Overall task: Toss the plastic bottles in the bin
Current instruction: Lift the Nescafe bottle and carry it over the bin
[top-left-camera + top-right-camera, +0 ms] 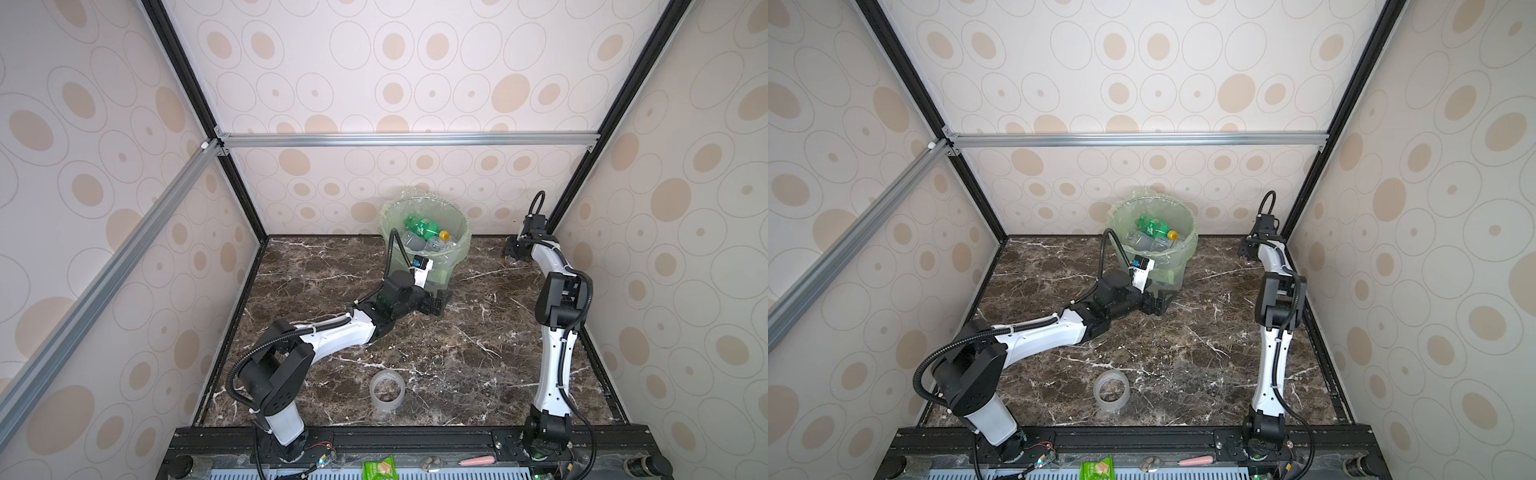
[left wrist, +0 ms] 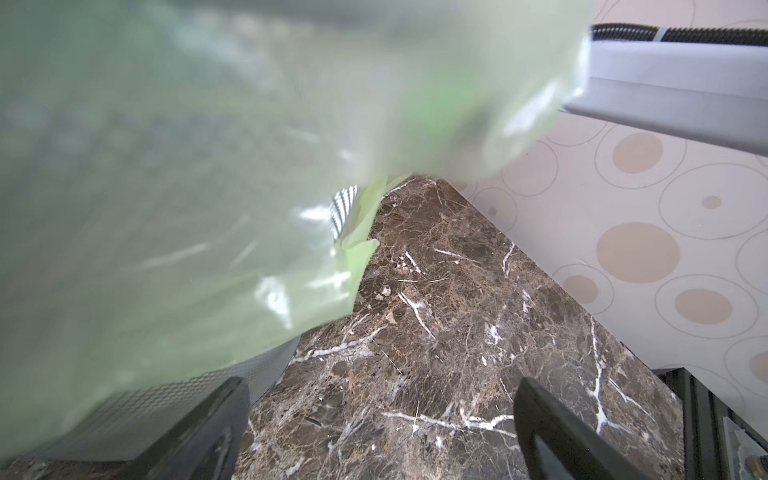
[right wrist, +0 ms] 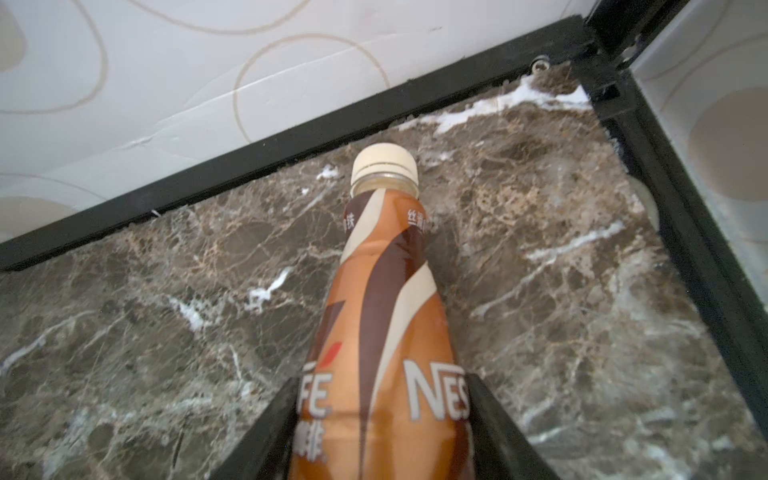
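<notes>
Now, right gripper (image 3: 382,382): closed on the brown bottle (image 3: 386,291), one finger pressed to each side of its label
Brown bottle: sticks out ahead of the right gripper, cream cap (image 3: 384,164) farthest from it, low over the marble table (image 3: 166,332); resting or lifted, cannot tell
Left gripper (image 2: 380,384): jaws spread wide, only table between them
Bin (image 1: 457,253): green-lined wall just beside one left finger (image 2: 199,432)
Green bottle (image 1: 422,226): inside the bin with clear bottles (image 1: 434,245), beyond the left gripper
Tape roll (image 1: 387,390): nearer the table's front edge than the left gripper, well apart
</notes>
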Robot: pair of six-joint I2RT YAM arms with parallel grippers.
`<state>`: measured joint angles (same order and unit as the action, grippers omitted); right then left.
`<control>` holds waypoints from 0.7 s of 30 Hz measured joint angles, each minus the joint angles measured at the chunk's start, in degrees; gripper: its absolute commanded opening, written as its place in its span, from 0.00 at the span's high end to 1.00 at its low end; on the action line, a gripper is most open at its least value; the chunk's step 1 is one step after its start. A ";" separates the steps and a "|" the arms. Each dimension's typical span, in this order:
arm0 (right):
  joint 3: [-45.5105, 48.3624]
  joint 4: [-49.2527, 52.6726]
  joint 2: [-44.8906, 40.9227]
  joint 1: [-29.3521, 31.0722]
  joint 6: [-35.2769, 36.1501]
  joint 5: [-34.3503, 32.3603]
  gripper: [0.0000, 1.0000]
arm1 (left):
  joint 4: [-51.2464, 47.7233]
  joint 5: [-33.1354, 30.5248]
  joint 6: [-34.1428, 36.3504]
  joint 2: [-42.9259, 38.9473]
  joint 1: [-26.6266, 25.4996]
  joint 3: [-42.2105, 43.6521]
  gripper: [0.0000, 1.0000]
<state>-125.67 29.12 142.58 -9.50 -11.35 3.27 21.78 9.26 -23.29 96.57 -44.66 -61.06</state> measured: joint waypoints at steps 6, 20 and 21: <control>1.03 3.69 -1.86 0.22 -1.07 1.31 0.76 | -0.74 -0.42 -1.38 -1.22 0.04 0.59 0.01; 19.63 5.64 -15.89 4.11 -3.72 2.64 0.79 | -1.95 -0.50 -4.31 -7.43 0.09 2.45 0.01; 21.40 5.55 -17.31 4.79 -3.91 2.73 0.79 | -2.25 -0.48 -4.42 -7.76 0.11 2.45 0.01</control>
<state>-104.27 34.68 125.27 -4.71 -15.27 6.00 19.53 8.78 -27.70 88.82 -44.56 -58.61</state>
